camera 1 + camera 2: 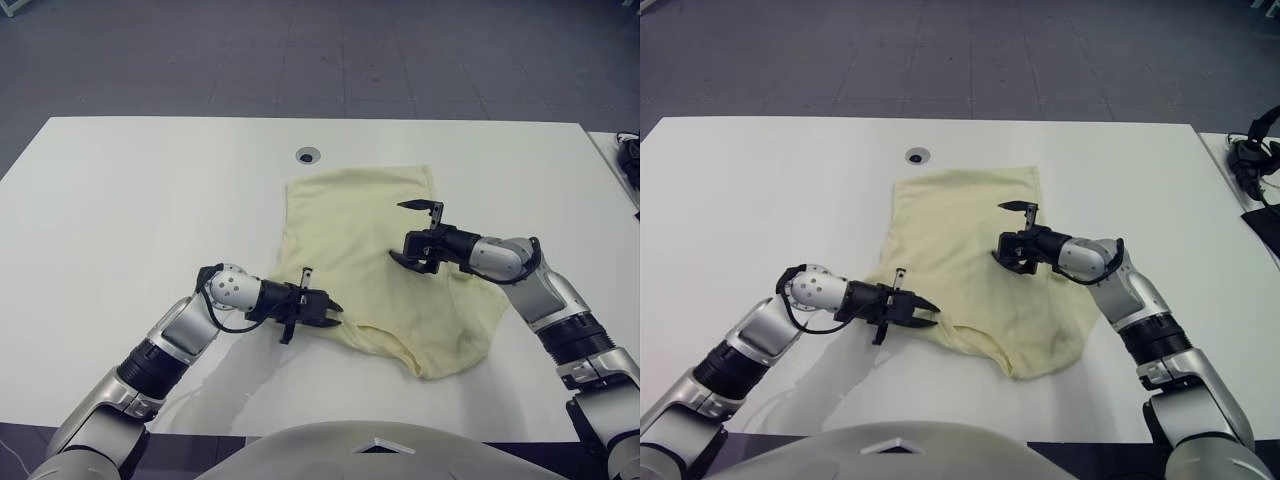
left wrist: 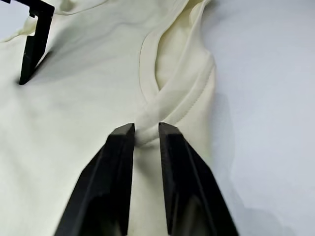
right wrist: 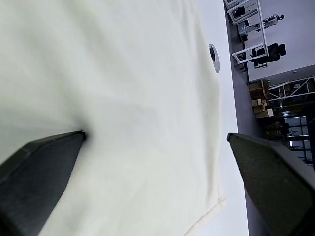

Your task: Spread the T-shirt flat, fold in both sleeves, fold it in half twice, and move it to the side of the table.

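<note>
Left hand [image 1: 336, 314] pinches the T-shirt [image 1: 350, 222] collar [image 2: 147, 101], right hand [image 1: 397, 232] spread (white table [image 1: 150, 200], grey floor [image 1: 300, 60]).

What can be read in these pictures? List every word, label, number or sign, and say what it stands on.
No text can be read in any view.
T-shirt: plain, with no print or label showing.
table: plain white, no marking.
boxes in the room beyond the table, in the right wrist view: any print on them is too small to read.
</note>
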Controlling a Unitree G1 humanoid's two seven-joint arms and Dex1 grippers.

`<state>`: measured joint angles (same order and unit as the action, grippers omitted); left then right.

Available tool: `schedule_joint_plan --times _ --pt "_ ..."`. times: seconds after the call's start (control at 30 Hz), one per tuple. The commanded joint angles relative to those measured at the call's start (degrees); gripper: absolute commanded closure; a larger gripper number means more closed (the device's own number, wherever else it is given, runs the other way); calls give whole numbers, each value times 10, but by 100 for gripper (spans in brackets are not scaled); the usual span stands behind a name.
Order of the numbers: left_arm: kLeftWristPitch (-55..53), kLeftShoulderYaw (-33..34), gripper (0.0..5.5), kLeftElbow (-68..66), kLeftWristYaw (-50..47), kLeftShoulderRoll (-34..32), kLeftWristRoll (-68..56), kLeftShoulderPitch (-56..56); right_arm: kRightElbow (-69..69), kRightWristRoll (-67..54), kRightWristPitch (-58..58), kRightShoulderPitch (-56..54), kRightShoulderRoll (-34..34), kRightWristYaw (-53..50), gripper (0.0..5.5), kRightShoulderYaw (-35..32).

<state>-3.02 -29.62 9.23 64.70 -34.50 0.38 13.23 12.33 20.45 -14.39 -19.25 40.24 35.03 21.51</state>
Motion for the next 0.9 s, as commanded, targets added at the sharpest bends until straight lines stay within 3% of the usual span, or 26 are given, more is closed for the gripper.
schedule_joint_plan --times 0.03,0.43,0.9 --pt "2 -11 531 -8 3 3 9 -1 29 32 17 41 -5 21 10 32" --pt "5 -5 549 0 -1 -3 2 -5 28 31 16 43 -6 19 10 32" --pt "-28 83 549 116 10 -61 -79 -51 31 32 15 42 -6 17 10 34"
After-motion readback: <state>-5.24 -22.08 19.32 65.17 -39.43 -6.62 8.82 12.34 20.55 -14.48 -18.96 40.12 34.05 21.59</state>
